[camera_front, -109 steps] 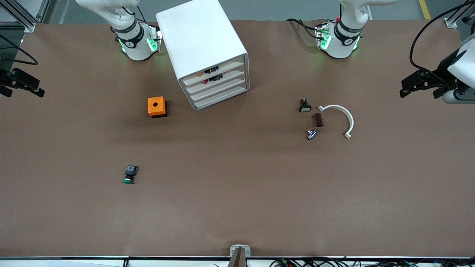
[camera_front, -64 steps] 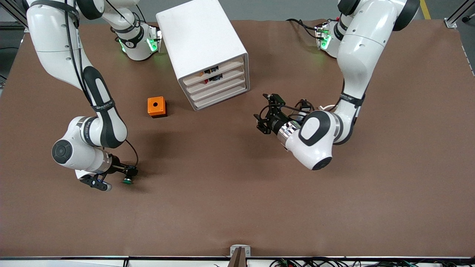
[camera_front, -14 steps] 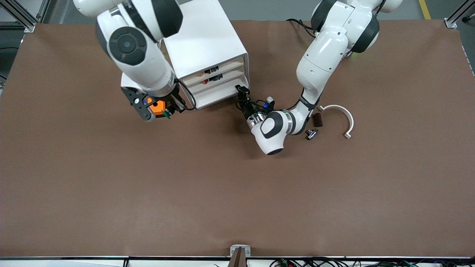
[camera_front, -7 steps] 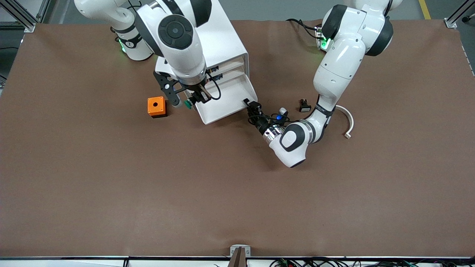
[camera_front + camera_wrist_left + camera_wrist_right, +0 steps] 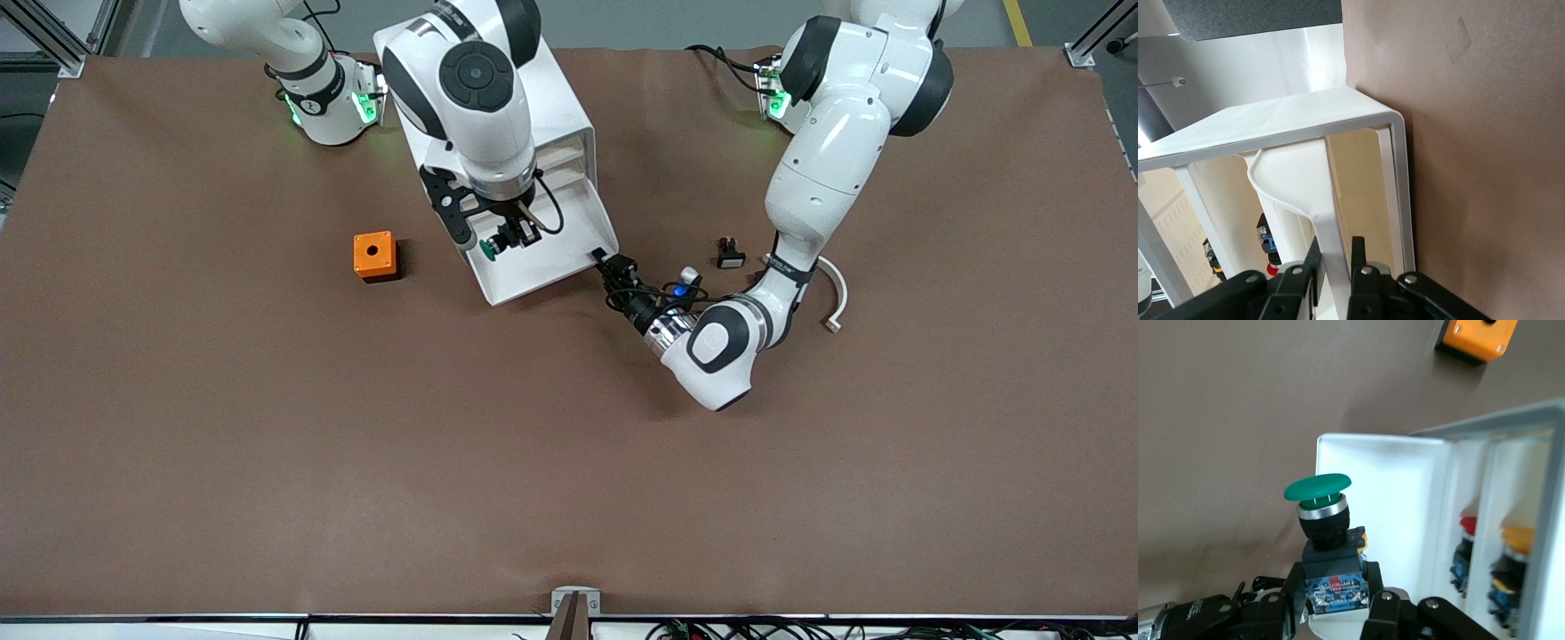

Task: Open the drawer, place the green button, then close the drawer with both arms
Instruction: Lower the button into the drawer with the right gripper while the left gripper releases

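The white cabinet [image 5: 558,93] has its third drawer [image 5: 549,260] pulled out toward the front camera. My left gripper [image 5: 610,265] is shut on the drawer's front edge at the corner toward the left arm's end. In the left wrist view its fingers [image 5: 1358,257] clamp a white strip of the drawer [image 5: 1330,230]. My right gripper [image 5: 505,240] is shut on the button [image 5: 489,248], green cap and black-and-blue body, and holds it over the open drawer. In the right wrist view the button [image 5: 1319,488] stands upright between the jaws of the gripper [image 5: 1335,595], above the drawer's white inside [image 5: 1388,487].
An orange box with a hole [image 5: 375,256] lies beside the cabinet toward the right arm's end. A black button with a white cap [image 5: 730,254] and a white curved piece [image 5: 834,289] lie toward the left arm's end. Upper drawers show red and yellow parts [image 5: 1468,550].
The left gripper has drawn the drawer farther out toward the front camera. The right gripper has carried the button from beside the orange box to over the open drawer.
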Controlling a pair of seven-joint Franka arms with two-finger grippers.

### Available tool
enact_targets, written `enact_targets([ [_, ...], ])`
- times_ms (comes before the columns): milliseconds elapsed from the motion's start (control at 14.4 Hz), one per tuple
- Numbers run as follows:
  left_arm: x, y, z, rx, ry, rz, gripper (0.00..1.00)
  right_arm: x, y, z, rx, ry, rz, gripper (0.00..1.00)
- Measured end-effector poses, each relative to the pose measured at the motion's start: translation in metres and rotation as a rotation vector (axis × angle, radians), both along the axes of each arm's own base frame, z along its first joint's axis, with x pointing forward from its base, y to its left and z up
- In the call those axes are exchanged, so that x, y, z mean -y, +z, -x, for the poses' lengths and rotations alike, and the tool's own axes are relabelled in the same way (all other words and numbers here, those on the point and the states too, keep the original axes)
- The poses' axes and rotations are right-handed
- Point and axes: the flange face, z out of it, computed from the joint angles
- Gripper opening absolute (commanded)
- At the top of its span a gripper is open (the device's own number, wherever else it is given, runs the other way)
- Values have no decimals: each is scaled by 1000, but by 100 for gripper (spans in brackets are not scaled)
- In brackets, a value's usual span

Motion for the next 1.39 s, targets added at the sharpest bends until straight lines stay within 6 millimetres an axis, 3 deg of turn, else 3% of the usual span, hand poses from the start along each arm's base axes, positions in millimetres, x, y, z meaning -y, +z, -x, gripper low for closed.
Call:
enact_targets([
  [69, 0, 0, 0, 1, 1, -1, 100, -7, -9, 4, 5, -6, -1, 0],
  [277, -5, 2, -10, 36, 21, 16, 100, -22, -41, 11, 22, -6, 8, 0],
  [624, -28, 26, -53, 276, 67, 256, 100, -30, -101, 18, 54, 17, 19, 0],
  [971, -61, 63, -97, 692, -16, 538, 100, -38, -117, 25, 58, 21, 25, 0],
  [1179, -71, 80, -107, 865, -164, 564, 100, -41, -125, 33, 61, 23, 24, 0],
  [1248, -70, 85, -110, 916, -206, 563, 100, -40, -130, 37, 59, 25, 27, 10],
  [1387, -67, 96, -117, 1025, -279, 560, 100, -39, -137, 41, 52, 29, 35, 45],
])
